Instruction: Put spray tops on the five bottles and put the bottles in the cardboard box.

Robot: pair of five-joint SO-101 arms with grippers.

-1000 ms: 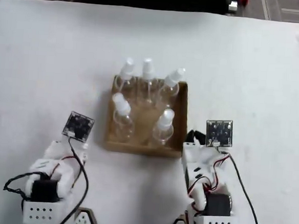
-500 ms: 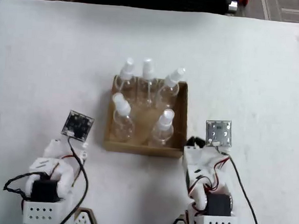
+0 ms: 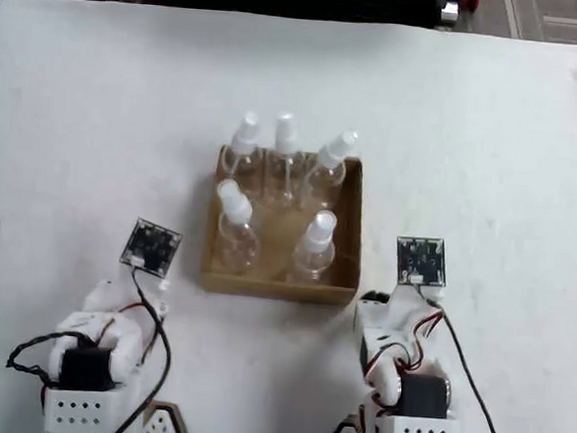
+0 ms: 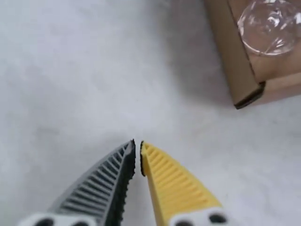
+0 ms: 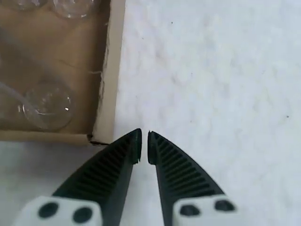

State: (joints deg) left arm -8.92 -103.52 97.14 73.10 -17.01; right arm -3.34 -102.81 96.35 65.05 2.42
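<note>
The cardboard box (image 3: 279,286) sits mid-table with several clear bottles standing in it, each with a white spray top: three in the back row (image 3: 285,149) and two in front (image 3: 237,223). In the left wrist view my left gripper (image 4: 137,147) is shut and empty above the bare table, short of the box corner (image 4: 244,80); one bottle (image 4: 270,21) shows inside. In the right wrist view my right gripper (image 5: 144,139) is shut and empty just off the box's front corner (image 5: 110,70), with a bottle (image 5: 47,108) seen from above.
White table cloth (image 3: 491,151) surrounds the box on all sides. Both arm bases (image 3: 82,400) (image 3: 408,423) stand at the front edge, left and right of the box. The table's far edge meets a dark floor.
The right arm has drawn back only slightly from the box toward its base, and its black fingers still show beside the box. The left arm has pulled back slightly.
</note>
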